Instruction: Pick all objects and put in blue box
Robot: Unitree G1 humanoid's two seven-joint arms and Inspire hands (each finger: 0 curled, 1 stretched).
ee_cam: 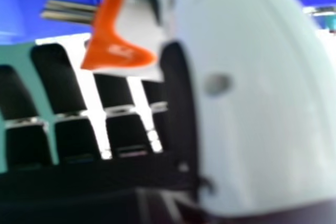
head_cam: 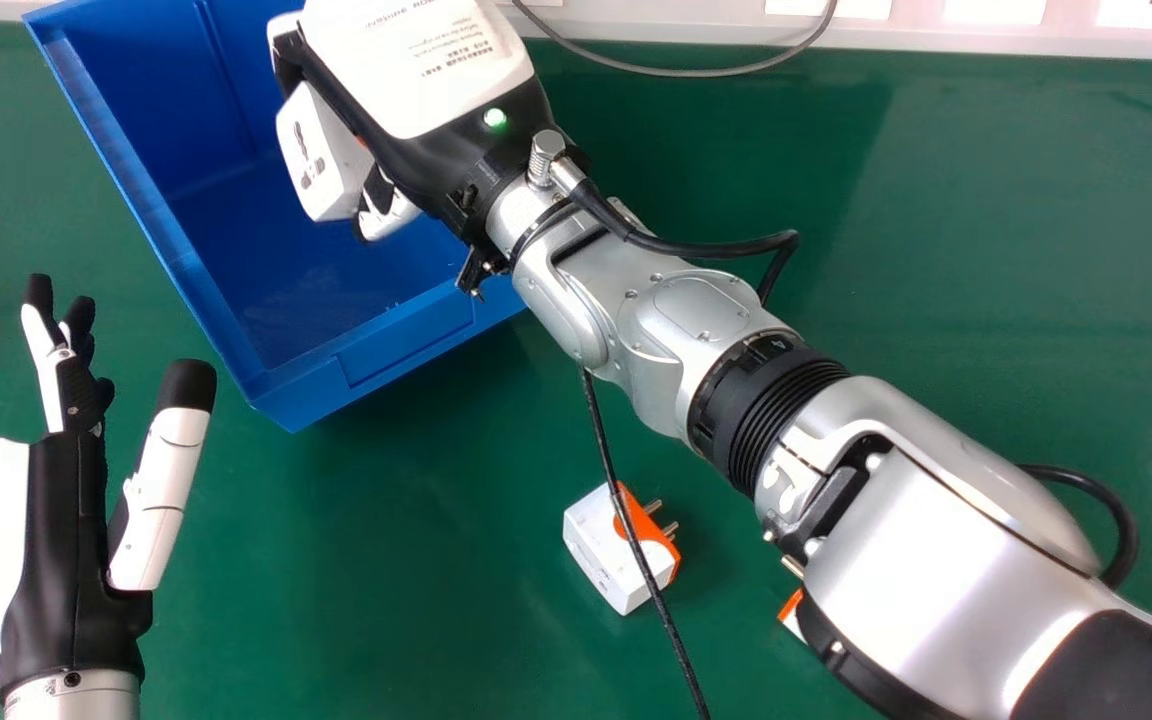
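My right hand [head_cam: 436, 90]: gripping plug 1 [head_cam: 321, 155], pinched between thumb [ee_cam: 262, 98] and fingers. Plug 1 is white, socket slots showing in the head view, orange trim and metal pins showing in the right hand view. It sits over the inside of the blue box [head_cam: 406, 340], off the end of my hand; can't tell if it is above the rim or below it. My right arm [head_cam: 696, 320] slants from the lower right corner up across the table [head_cam: 416, 600], over the near corner of the box, hand at the top of the head view. Box is at upper left, set at an angle, cut off by the top edge. Plug 2 [head_cam: 601, 550], white with an orange end and 2 pins showing, lies on the table outside the box, toward the bottom of the view, between box and right arm. Black cord [head_cam: 596, 430] crosses in front of it; can't tell if they touch. Orange-white piece [head_cam: 792, 608] pokes out beside my forearm, mostly hidden, 1 pin visible, also outside the box. My left hand [head_cam: 66, 570]: open, fingers straight, thumb apart, lower left, near the box. Gray cable [head_cam: 716, 72] loops by the far edge.
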